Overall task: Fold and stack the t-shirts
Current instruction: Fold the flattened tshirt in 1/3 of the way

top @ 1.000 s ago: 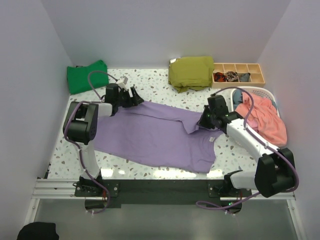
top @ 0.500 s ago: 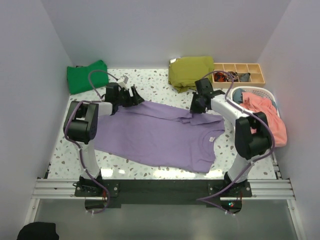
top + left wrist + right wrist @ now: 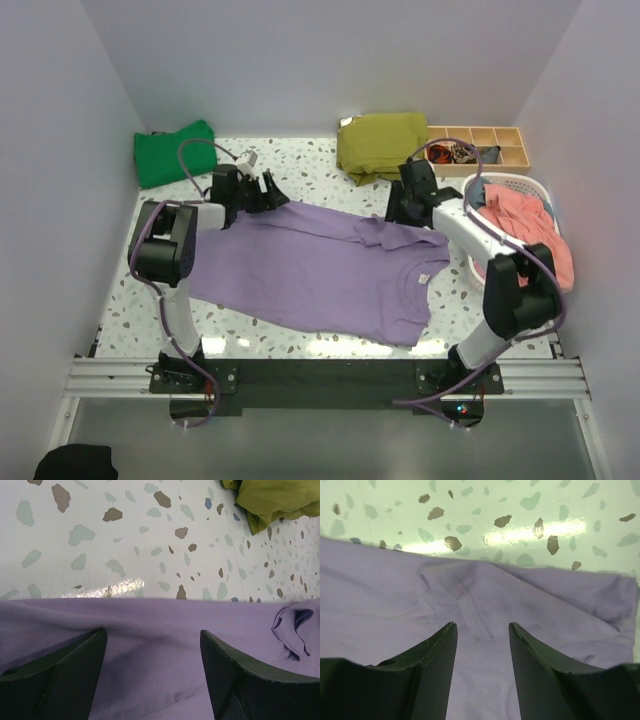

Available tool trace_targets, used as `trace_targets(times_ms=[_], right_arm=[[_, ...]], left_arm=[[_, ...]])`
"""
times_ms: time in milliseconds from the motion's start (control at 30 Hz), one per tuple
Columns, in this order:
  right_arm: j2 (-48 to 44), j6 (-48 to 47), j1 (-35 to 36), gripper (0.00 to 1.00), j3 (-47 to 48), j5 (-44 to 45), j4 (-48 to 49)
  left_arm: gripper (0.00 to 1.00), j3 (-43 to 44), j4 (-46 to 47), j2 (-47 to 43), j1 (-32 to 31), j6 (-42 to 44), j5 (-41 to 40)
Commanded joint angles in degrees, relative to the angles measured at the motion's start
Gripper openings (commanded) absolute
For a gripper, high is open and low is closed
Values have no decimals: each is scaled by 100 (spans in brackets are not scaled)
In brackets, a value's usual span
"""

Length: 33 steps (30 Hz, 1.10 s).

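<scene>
Over the lavender t-shirt [image 3: 320, 275] spread on the table [image 3: 310, 160], the left gripper [image 3: 270, 194] is set wide and the right gripper [image 3: 398, 211] narrower; nothing is held.

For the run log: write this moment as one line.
purple t-shirt: spread, unfolded | left pincer: open over its edge | right pincer: open over sleeve | green t-shirt: far-left corner

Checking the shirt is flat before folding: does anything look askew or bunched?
Yes. The lavender shirt lies slanted across the table, and its far-right sleeve is flipped onto the body in a wrinkled fold. Nothing looks damaged.
</scene>
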Motion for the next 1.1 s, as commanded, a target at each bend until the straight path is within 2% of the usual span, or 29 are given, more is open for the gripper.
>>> trace_targets(times_ms=[0,133,333,633,800,1067], right_arm=[[-693,378,7,50,-316,246,-179],[-1175,1027,7,51,-1027,-324,188],[-1379,1749,-11,50,-1985,-501,1181],[-992,2243,-29,51,-2268,-519,2148],[-720,2260,-46,51,-2118,-519,2106],[-1001,2234,-37,51,-2092,-300,1772]], left_arm=[[81,61,-355,164,25,143,-90],[81,44,-355,129,25,152,-125],[82,35,-347,120,25,143,-116],[82,26,-355,129,25,161,-151],[82,44,-408,120,25,196,-204],[82,52,-434,146,25,222,-239]])
